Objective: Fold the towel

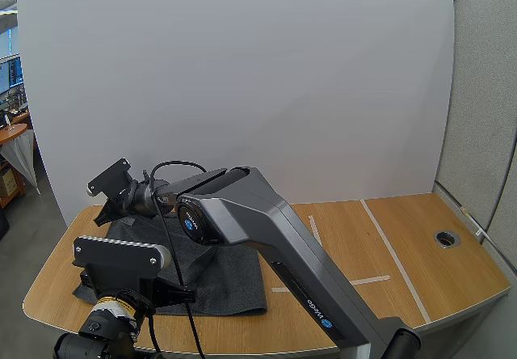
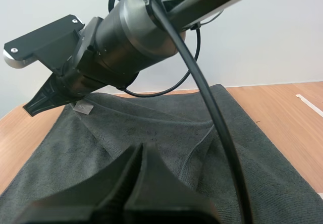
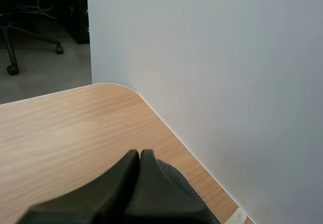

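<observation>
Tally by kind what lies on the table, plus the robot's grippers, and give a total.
Dark grey towel: 1
Grippers: 2, the left gripper and the right gripper
Total: 3

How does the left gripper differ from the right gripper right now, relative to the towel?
The left gripper hangs over the towel itself, cloth on either side; the right gripper is at its far corner, by the small tag, with bare table ahead. The right gripper comes in on an arm stretched across the table; the left gripper works from the near side. Both have fingers shut together.
</observation>
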{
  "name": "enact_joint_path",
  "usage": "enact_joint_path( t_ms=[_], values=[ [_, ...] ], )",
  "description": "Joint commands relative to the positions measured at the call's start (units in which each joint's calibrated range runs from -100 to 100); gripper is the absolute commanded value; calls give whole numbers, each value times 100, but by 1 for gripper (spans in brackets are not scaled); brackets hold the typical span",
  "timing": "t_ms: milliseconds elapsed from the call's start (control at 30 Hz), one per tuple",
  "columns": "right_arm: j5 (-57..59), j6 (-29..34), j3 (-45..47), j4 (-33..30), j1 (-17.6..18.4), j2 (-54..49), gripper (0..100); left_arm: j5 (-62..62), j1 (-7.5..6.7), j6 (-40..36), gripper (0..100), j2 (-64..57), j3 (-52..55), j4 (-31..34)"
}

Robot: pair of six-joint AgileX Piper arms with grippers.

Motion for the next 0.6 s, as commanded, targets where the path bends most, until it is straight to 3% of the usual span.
enact_joint_path(
  t_ms=[0,33,67,133,400,567],
  values=[
    [-105,-6,-43,-24,-5,-54,25,-125,-3,-16,0,-31,0,-93],
    [-60,-6,-43,-24,-5,-54,43,-125,-3,-16,0,-31,0,-93],
    [-60,-6,-43,-24,-5,-54,50,-125,-3,-16,0,-31,0,-93],
    [-60,-6,-43,-24,-5,-54,100,-125,-3,-16,0,-31,0,-93],
    [-60,-24,-43,-195,-23,-194,100,-125,-3,-16,0,-31,0,-93],
    [612,-24,-43,-145,-100,-675,100,-125,-3,-16,0,-31,0,-93]
  ],
)
